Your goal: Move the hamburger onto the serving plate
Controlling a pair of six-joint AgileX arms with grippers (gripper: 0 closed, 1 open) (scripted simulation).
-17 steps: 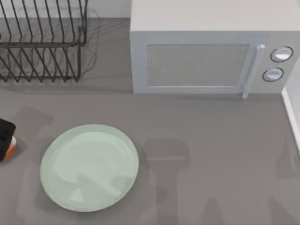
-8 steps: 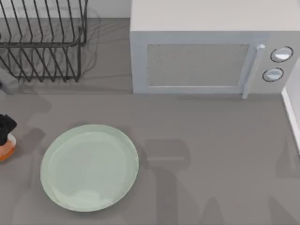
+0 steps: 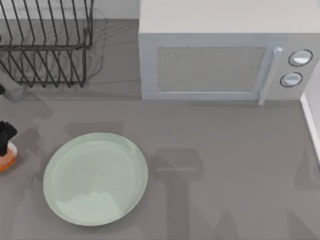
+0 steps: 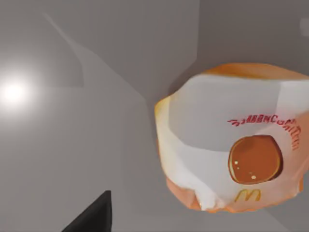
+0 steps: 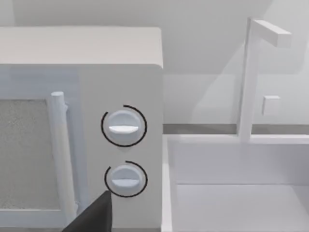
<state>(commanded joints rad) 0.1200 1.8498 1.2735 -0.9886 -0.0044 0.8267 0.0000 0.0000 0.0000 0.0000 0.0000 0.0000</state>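
Grey tabletop (image 3: 225, 150) seen from above, with a pale wall along its far edge. Far left: a black wire dish rack (image 3: 45, 45) stands at the back. Below it, at the table's extreme left edge, the left gripper (image 3: 6, 134) appears as a dark mass directly over the hamburger (image 3: 7, 159), a small orange-brown item with a pale part, cut by the frame edge. In the left wrist view the hamburger (image 4: 234, 145) is a wrapped bundle in white paper with orange edges, red lettering and a printed bun emblem, lying on the grey surface just beside one dark fingertip (image 4: 94, 217). Whether the left gripper's fingers stand apart or together cannot be told, nor whether they touch the wrapper.

Just right of the hamburger lies the serving plate (image 3: 60, 200), large, round, pale mint-green and glossy, with a shallow raised rim and nothing on it. The two are near but apart, separated by a strip of bare table. The controlling relation: the plate lies to the right of gripper and hamburger, so the coming transfer is judged a short rightward carry, and the left arm is plainly the nearer one.

Centre to right: a white microwave oven (image 3: 220, 55) at the back, door closed, two dials (image 3: 295, 67) beside its handle. The right wrist view faces the same dials (image 5: 124, 152) and a white sink with a tap beyond; of the right gripper a dark fingertip (image 5: 94, 217) shows, finger state indeterminable, the arm apparently parked at the right.
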